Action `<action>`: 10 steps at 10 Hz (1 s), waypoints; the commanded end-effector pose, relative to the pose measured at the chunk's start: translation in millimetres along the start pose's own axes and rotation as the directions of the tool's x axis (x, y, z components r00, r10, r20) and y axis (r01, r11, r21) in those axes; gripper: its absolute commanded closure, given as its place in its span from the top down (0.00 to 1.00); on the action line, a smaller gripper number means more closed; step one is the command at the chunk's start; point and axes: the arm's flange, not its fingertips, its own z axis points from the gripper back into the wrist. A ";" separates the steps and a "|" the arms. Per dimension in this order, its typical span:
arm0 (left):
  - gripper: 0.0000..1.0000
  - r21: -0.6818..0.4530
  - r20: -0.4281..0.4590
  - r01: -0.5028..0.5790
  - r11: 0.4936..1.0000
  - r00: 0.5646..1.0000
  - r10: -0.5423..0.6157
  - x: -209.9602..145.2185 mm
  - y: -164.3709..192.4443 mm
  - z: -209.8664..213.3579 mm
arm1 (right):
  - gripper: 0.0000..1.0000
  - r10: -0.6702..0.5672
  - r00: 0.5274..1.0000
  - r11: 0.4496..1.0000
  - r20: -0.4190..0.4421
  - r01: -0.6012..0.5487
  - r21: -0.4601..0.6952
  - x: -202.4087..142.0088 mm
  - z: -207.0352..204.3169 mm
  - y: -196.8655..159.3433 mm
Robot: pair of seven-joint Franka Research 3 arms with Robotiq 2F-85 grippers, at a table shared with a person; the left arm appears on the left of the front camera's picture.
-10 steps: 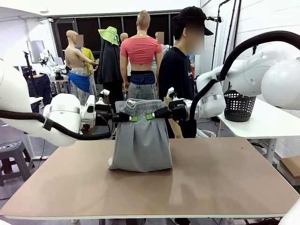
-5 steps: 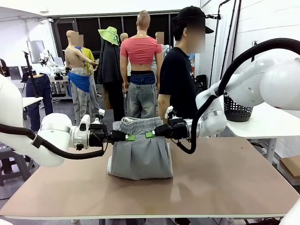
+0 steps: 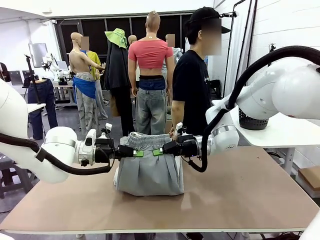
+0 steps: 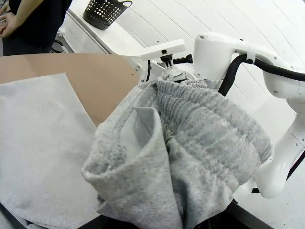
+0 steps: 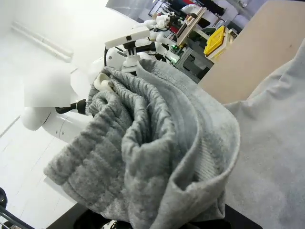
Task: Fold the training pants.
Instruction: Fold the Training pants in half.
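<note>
The light grey training pants (image 3: 149,170) hang by their gathered waistband over the brown table (image 3: 240,190), their lower part lying bunched on the tabletop. My left gripper (image 3: 136,153) is shut on the waistband just left of its middle, my right gripper (image 3: 157,151) shut just right of the middle, the two close together. In the left wrist view the bunched waistband of the pants (image 4: 200,143) hides the fingers, and the rest of the fabric lies flat on the table at left. The right wrist view has the ribbed waistband of the pants (image 5: 143,157) right up against the lens.
A person in a black shirt (image 3: 192,85) stands at the far edge, just behind the pants. A black mesh basket (image 3: 250,119) sits on a white side table at right. The brown tabletop is bare in front of and beside the pants.
Both grippers have come down towards the table with the waistband, and more of the pants now rests on the tabletop.
</note>
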 end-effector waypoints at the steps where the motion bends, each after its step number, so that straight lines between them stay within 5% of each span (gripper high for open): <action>1: 0.00 -0.008 0.010 -0.001 1.000 1.000 0.001 1.3 -4.6 3.8 | 0.00 0.002 1.000 1.000 0.001 -0.002 0.018 0.8 1.8 2.9; 7: 0.00 0.110 -0.105 -0.072 0.991 0.991 0.084 55.7 69.7 -18.4 | 0.00 -0.083 0.992 0.995 0.098 0.088 -0.039 27.5 27.6 -30.9; 10: 0.00 0.129 -0.063 -0.131 0.983 0.988 0.140 66.9 101.9 -18.5 | 0.00 -0.147 0.977 0.986 0.157 0.158 -0.058 40.6 44.7 -61.1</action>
